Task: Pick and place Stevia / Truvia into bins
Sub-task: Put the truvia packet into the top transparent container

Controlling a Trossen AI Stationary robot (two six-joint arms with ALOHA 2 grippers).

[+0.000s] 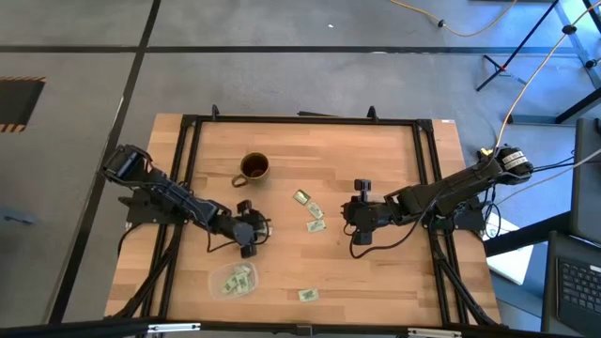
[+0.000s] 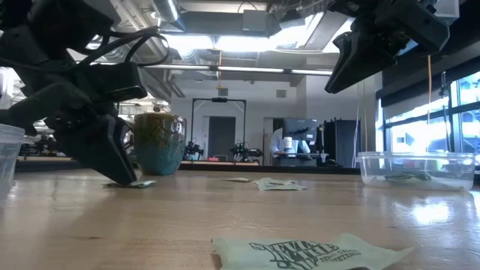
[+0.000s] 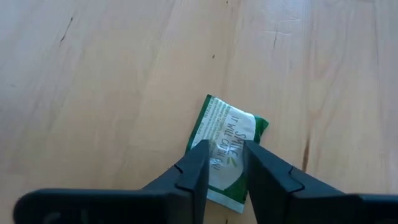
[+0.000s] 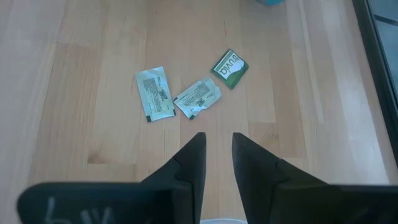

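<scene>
High view: we see the left gripper (image 1: 250,228) mid-table, clear of every edge, beside a bin (image 1: 234,280). Left wrist view alone shows its jaws parted astride one sachet (image 3: 227,146). The right gripper (image 4: 216,149), parted, hovers near three sachets (image 4: 196,98).

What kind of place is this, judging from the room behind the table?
Probably a robotics lab or workshop in an industrial-style building. The ceiling has exposed ducts and strip lights, a person sits at a bench far behind the wooden table, and a tripod stands on the concrete floor.
</scene>
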